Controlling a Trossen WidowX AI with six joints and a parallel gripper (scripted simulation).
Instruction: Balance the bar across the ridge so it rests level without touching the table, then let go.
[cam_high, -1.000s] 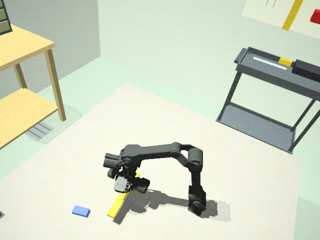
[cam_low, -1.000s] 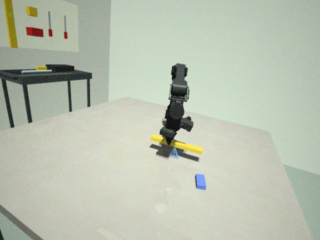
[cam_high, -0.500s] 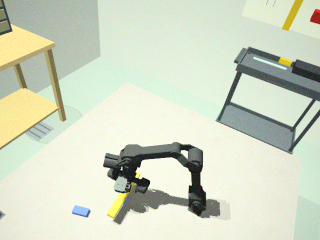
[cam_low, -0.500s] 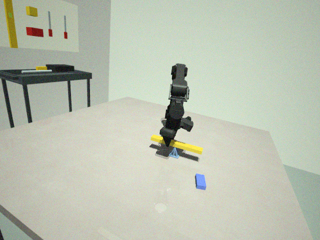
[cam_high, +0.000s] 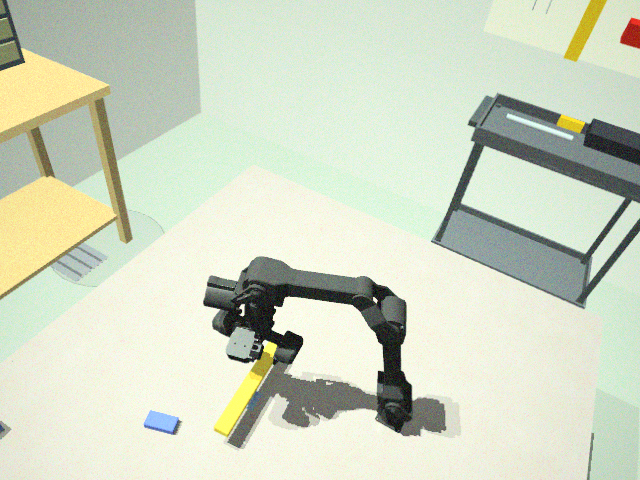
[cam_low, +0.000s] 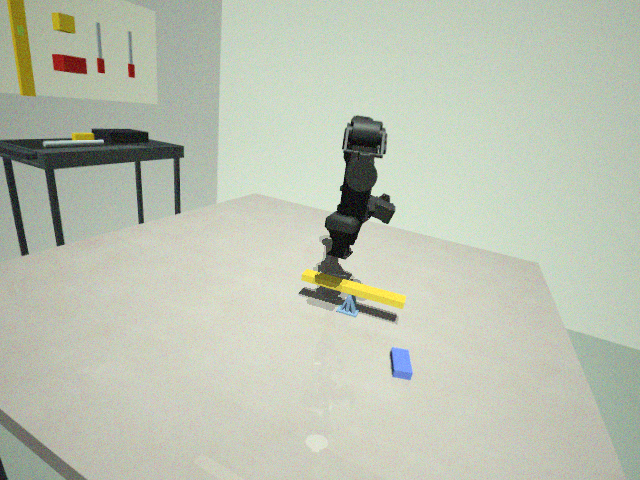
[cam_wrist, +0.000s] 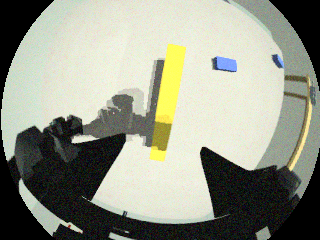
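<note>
The yellow bar (cam_high: 240, 400) (cam_low: 372, 293) (cam_wrist: 172, 90) lies across the light blue ridge (cam_low: 347, 306). Both bar ends are off the table, with the shadow apart beneath, and the bar looks about level. The ridge is mostly hidden under the bar in the top view and hidden in the wrist view. My gripper (cam_wrist: 163, 144) is open and empty, above the bar towards its far end in the top view. In the wrist view its fingers stand wide on either side of the bar's near end, not touching it.
A blue block (cam_high: 161, 422) (cam_low: 401, 363) (cam_wrist: 225, 64) lies flat on the table to one side of the bar. Another blue thing (cam_wrist: 278, 61) shows partly at the wrist view's right. A wooden bench (cam_high: 56, 93) and a dark cart (cam_high: 547, 155) stand beyond the table.
</note>
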